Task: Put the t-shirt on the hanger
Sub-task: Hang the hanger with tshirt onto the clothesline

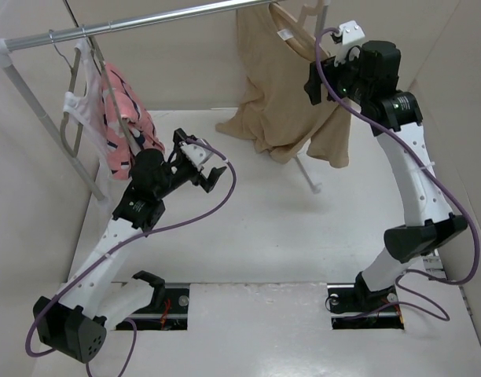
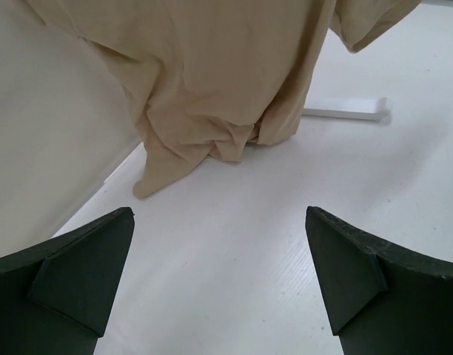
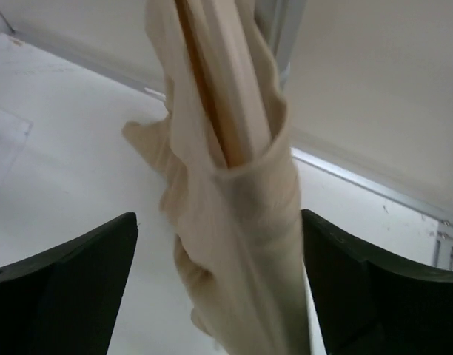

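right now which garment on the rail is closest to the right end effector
The tan t-shirt at the rail's right end, beside the right end effector; the pink patterned garment and white garment hang far left.

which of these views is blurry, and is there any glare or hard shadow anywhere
Top external: sharp, evenly lit, no glare, shadows faint. Left wrist: the t-shirt crisp, the dark fingers slightly soft. Right wrist: blurry throughout, the close cloth and the hanger inside it out of focus.
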